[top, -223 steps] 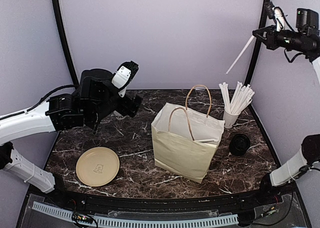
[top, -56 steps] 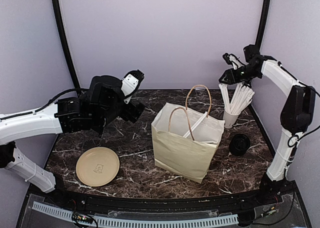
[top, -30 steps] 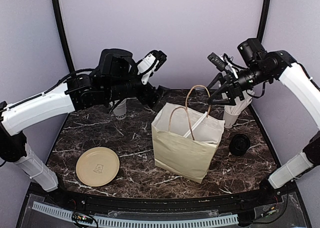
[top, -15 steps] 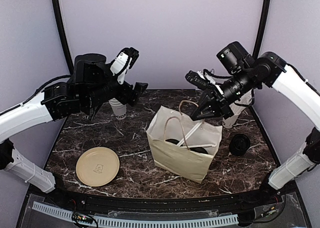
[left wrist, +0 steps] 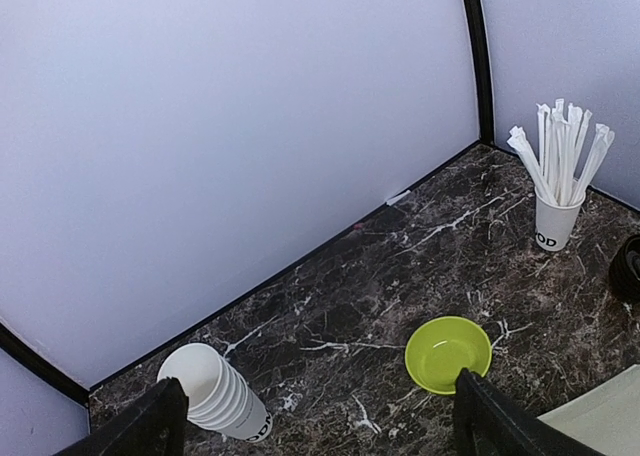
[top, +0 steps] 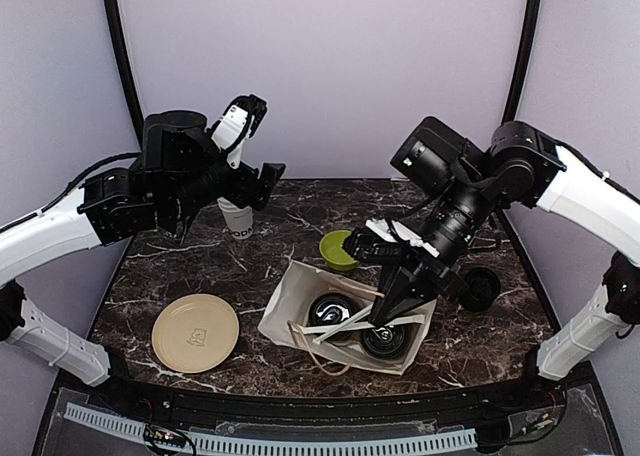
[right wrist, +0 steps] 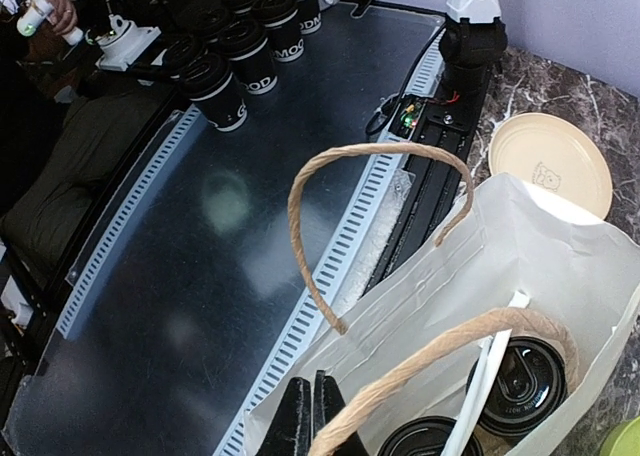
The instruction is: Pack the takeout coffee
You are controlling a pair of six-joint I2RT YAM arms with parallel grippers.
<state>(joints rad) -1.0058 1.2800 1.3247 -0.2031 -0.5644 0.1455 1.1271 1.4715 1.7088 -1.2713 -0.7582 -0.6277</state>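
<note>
Two takeout coffee cups (top: 330, 311) with black lids sit side by side inside the paper bag (top: 290, 301). Only their lids show through its gaping mouth. A white wrapped straw (top: 335, 326) lies slanted across them. The bag is tipped over near the middle of the marble desk (top: 200, 276), its mouth turned up towards the overhead camera.

The right tool (right wrist: 308, 411) reaches down over the bag's open mouth. Its fingers are pressed together, and as far as the wrist view shows they touch a brown twine handle there. The handle (right wrist: 310, 176) arches up just in front of them. In that same view more lidded cups (right wrist: 230, 71) stand in a row on a dark surface off the desk.

The left tool (left wrist: 320, 381) hangs high over the back left of the desk with its fingers spread wide and nothing between them. Below it stands a stack of lidless white cups (left wrist: 215, 394).

A lime green bowl (top: 338, 251) rests just behind the bag. A cup of wrapped straws (left wrist: 555, 201) stands in the far right corner. A black round object (top: 483, 288) lies right of the bag, partly hidden by the right arm. A beige plate (top: 195, 333) sits well apart at the near left.
</note>
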